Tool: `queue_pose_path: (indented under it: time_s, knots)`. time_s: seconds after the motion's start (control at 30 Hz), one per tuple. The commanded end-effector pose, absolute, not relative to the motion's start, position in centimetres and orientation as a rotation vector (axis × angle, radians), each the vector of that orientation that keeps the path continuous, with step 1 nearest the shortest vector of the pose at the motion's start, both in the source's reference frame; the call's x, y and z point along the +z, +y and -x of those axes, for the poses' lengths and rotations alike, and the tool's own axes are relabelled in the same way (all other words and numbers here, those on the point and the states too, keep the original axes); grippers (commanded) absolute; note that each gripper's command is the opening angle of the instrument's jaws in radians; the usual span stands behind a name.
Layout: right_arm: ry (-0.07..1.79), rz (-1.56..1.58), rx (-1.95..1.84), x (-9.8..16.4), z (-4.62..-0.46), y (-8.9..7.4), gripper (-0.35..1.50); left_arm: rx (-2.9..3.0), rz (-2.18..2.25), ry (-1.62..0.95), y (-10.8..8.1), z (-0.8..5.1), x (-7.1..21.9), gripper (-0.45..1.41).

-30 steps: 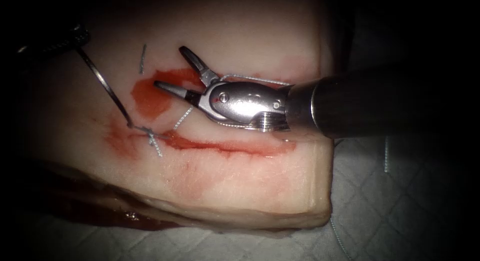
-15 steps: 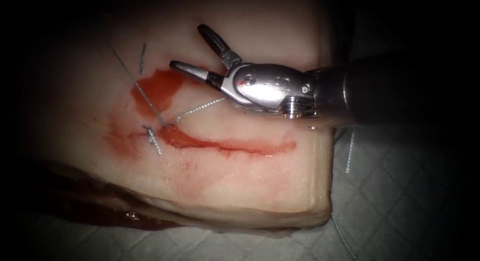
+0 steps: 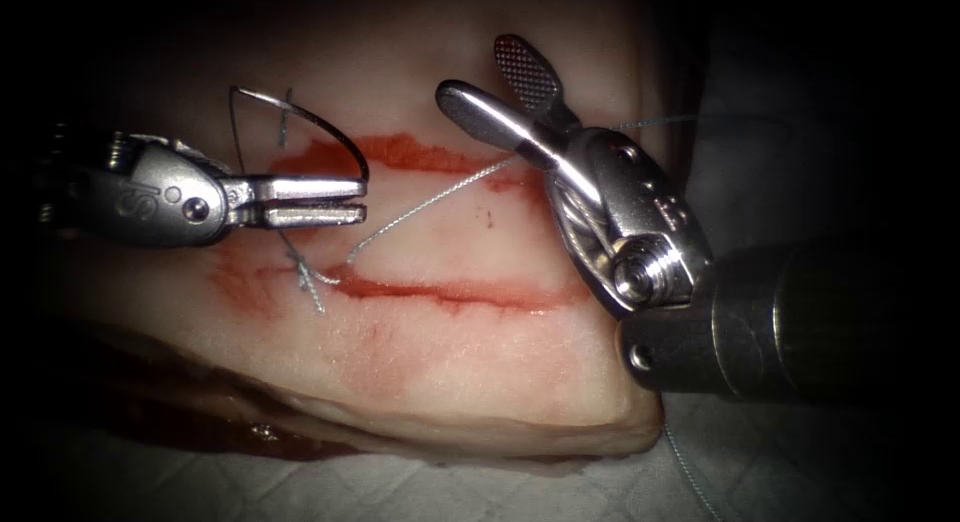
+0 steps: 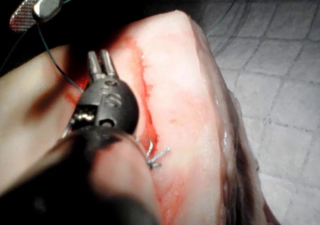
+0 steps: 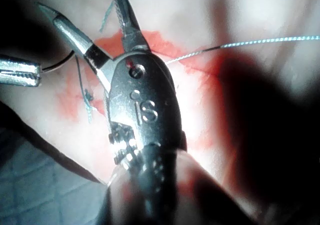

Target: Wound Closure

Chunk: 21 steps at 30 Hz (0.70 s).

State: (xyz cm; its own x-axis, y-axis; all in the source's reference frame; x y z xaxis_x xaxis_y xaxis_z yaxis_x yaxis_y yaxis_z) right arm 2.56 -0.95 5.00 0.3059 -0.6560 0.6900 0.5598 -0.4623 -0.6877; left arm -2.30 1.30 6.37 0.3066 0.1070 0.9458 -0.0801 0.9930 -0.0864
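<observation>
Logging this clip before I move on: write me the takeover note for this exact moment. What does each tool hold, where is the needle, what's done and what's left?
Left tool: jaws shut on the needle near one end; its curve arcs free above the tissue, not in it.
Right tool: jaws open, holding nothing.
Thread: runs from the knot at the cut's left end up toward the right tool.
Done: one knotted stitch at the left end.
Left: the rest of the cut, to the right, lies open, with red fluid above it.
</observation>
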Motion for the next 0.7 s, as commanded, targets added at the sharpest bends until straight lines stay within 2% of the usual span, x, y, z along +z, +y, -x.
queue_pose_path:
  time_s: [0.03, 0.07, 0.13, 0.17, 0.2, 0.27, 0.7]
  knots:
    - [0.086, 1.459, -1.442, 5.08, -2.49, -0.96, 0.61, 0.147, 0.013, -1.209, 1.27, 2.36, 6.48, -0.45]
    - [0.085, 1.451, -1.449, 5.10, -2.45, -0.96, 0.44, 0.158, 0.010, -1.188, 1.26, 2.35, 6.51, -0.45]
    - [0.091, 1.455, -1.456, 5.12, -2.40, -0.98, 0.43, 0.224, -0.012, -1.122, 1.22, 2.34, 6.58, -0.45]
    - [0.107, 1.469, -1.464, 5.14, -2.38, -1.01, 0.46, 0.266, -0.016, -1.087, 1.19, 2.33, 6.60, -0.45]
    - [0.140, 1.485, -1.477, 5.17, -2.37, -1.06, 0.63, 0.315, -0.023, -1.041, 1.17, 2.33, 6.60, -0.45]
    - [0.169, 1.470, -1.520, 5.23, -2.39, -1.19, 0.85, 0.397, 0.007, -0.983, 1.14, 2.34, 6.58, -0.45]
    - [0.156, 1.404, -1.586, 5.48, -2.83, -1.43, 0.81, 0.669, 0.079, -0.745, 0.71, 2.84, 6.51, -0.45]
